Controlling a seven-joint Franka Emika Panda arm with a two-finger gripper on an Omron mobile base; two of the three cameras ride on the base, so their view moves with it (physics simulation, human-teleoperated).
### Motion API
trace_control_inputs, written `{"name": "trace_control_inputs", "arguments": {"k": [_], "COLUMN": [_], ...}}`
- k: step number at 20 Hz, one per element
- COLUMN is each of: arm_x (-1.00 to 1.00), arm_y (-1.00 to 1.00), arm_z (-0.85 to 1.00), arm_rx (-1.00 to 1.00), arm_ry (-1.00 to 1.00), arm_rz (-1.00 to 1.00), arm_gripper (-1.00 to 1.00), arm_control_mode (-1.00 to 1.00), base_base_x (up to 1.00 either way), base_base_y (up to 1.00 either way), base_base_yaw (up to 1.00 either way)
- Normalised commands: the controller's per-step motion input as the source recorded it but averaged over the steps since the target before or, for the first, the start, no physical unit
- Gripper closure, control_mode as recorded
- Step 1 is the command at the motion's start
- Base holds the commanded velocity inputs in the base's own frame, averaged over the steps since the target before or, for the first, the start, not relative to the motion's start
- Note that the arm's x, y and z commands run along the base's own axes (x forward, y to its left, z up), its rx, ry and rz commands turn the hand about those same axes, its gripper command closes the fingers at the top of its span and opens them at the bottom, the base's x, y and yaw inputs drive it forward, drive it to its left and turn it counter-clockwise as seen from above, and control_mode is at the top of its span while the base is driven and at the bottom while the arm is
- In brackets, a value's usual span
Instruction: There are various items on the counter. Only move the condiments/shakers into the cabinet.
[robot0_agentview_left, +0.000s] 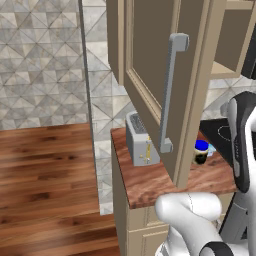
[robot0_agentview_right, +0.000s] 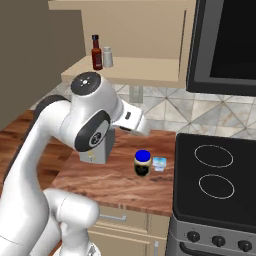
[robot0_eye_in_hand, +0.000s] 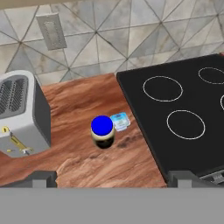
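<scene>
The dark red sauce bottle (robot0_agentview_right: 96, 52) and the pale grey shaker (robot0_agentview_right: 107, 56) stand side by side on the bottom shelf of the open cabinet (robot0_agentview_right: 130, 75). The cabinet's door (robot0_agentview_left: 150, 55) is swung wide, with its grey bar handle (robot0_agentview_left: 170, 90) facing out. On the wood-grain counter (robot0_eye_in_hand: 83, 100) below, the dark blue-lidded jar (robot0_eye_in_hand: 102, 131) stands beside a small pale blue tub (robot0_eye_in_hand: 120, 121). My gripper (robot0_eye_in_hand: 112, 178) hovers above the counter's front, open, with nothing between its fingers.
A silver toaster (robot0_eye_in_hand: 19, 113) sits at the counter's left. The black stovetop (robot0_eye_in_hand: 183, 113) borders the counter on the right, and a dark microwave (robot0_agentview_right: 225, 45) hangs above it. The open door (robot0_agentview_left: 190, 100) juts out over the counter.
</scene>
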Motion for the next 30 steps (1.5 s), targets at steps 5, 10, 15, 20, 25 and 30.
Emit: {"name": "trace_control_inputs", "arguments": {"k": [5,10,15,20,25,30], "arm_x": [0.0,0.01,0.13,0.0,0.01,0.27], "arm_y": [0.0,0.03,0.09,-0.01,-0.05,0.03], "arm_z": [-0.01,-0.27,-0.23,-0.23,-0.49,-0.55], "arm_rx": [0.0,0.0,-0.01,0.0,0.02,0.0], "arm_ry": [0.04,0.03,0.0,0.0,0.0,0.05], "arm_rz": [0.0,0.0,0.0,0.0,0.0,0.0], "arm_gripper": [-1.0,-1.0,-1.0,-1.0,-1.0,-1.0], "arm_control_mode": [-1.0,-1.0,-1.0,-1.0,-1.0,-1.0], "base_base_x": [0.0,0.0,0.0,0.0,0.0,0.0], "base_base_y": [0.0,0.0,0.0,0.0,0.0,0.0], "base_base_yaw": [0.0,0.0,0.0,0.0,0.0,0.0]}}
